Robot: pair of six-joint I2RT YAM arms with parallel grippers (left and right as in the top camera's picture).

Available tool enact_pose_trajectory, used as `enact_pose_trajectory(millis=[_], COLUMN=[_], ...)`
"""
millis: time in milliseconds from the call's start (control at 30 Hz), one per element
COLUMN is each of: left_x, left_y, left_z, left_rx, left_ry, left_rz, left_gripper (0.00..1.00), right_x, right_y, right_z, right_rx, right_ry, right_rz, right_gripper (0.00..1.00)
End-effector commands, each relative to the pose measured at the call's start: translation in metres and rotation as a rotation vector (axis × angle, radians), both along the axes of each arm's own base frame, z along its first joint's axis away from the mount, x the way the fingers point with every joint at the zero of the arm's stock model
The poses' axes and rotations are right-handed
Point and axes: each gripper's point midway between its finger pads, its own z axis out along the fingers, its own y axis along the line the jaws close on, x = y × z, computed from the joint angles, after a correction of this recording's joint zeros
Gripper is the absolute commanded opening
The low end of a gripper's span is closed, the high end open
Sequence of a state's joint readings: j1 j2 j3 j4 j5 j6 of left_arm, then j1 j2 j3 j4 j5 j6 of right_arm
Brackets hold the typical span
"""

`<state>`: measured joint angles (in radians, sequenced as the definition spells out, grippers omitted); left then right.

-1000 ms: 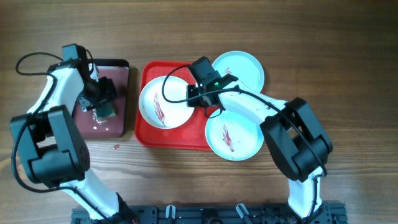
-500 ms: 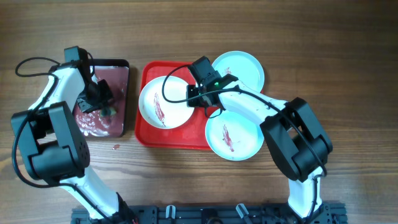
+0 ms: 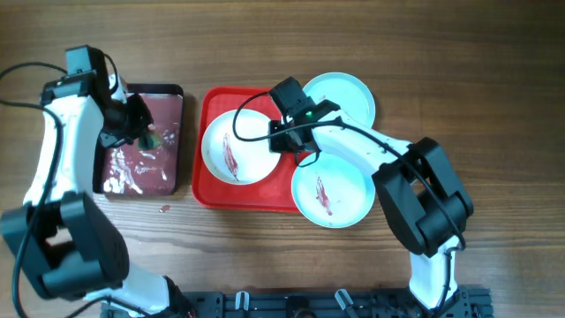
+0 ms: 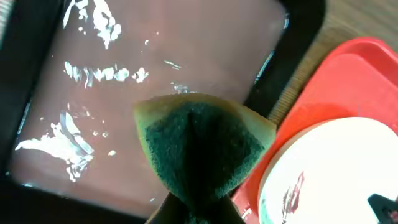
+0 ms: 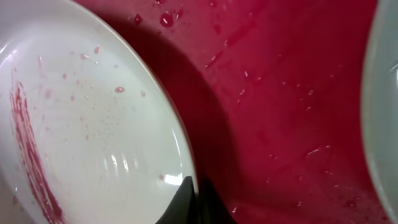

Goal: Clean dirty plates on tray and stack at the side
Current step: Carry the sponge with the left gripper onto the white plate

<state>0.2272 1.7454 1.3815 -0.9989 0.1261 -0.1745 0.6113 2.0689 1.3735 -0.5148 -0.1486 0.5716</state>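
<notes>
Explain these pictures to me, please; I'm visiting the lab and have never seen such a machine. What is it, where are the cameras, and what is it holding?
Two robot arms work at a wooden table, each ending in a two-finger gripper. One picture looks down from above; the other two come from cameras on the wrists. On the table lies a red tray carrying a smeared white plate. Two pale turquoise plates sit at its right edge, and a wet dark maroon tray lies beside it. The left gripper is shut on a green sponge above the maroon tray. The right gripper pinches the white plate's rim.
</notes>
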Motion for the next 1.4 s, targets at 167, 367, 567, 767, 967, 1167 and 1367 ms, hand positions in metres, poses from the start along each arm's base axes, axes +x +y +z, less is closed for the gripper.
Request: enact_pose_trajectory(millis=[167,367,567,767,967,1167,1367], left_x=[0.001,0.001,0.000,0.000,0.000,0.007,0.012], left_y=[-0.004,-0.004,-0.003,-0.003,-0.025,-0.077,-0.118], left_z=[0.010,0.010,0.010,0.010,0.009,0.009,-0.009], left_rx=[0.004,0.014,0.021,0.027,-0.006,-0.045,-0.067], left_ry=[-0.025,-0.028,-0.026,-0.029,-0.016,-0.026,-0.017], left_rz=[-0.074,-0.116,-0.120,-0.146,-0.164,-0.198,-0.216], left_gripper=[0.04,0.04,0.04,0.04,0.04,0.04,0.04], right_x=[0.007,0.008,0.007,0.006,0.005,0.009,0.007], right_y=[0.000,0.000,0.003,0.006,0.014,0.016,0.014], right_z=[0.000,0.001,0.003,0.004,0.006,0.002,-0.014], right_rx=[0.002,0.020,0.035,0.049,0.091,0.106,0.107], right_ry=[-0.009,-0.005,-0.009,-0.011,-0.006,0.006,0.054], right_rz=[0.024,0.043,0.070,0.094,0.108,0.060,0.010], right_gripper=[0.04,0.04,0.04,0.04,0.04,0.04,0.04])
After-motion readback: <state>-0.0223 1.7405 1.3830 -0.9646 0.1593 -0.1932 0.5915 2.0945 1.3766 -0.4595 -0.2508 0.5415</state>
